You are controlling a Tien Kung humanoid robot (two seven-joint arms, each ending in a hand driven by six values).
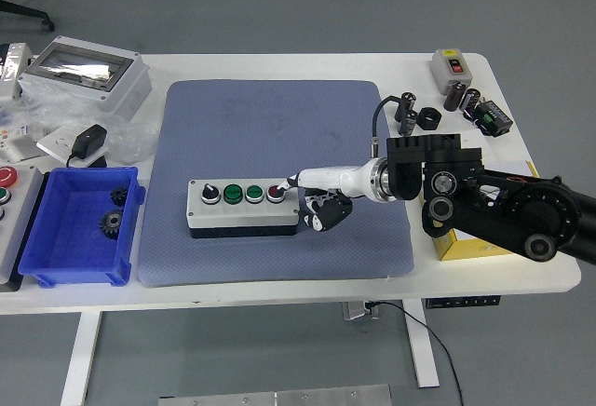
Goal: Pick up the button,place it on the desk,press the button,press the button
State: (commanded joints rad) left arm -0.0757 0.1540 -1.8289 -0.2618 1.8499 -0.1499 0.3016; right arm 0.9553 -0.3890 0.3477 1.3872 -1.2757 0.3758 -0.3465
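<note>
A grey button box [244,207] with a black knob, two green buttons and a red button [276,193] lies on the blue mat [279,127]. My right hand [312,196] comes in from the right. Its white index finger [303,180] is stretched out with its tip at the red button. The other fingers are curled under beside the box's right end. The left arm is out of view.
A blue bin [79,229] with black gears stands at the left. A grey enclosure [86,73] and a black adapter [88,141] lie at the back left. A small switch box [453,66] and black parts [484,113] lie at the back right; a yellow box [466,243] sits under my right arm.
</note>
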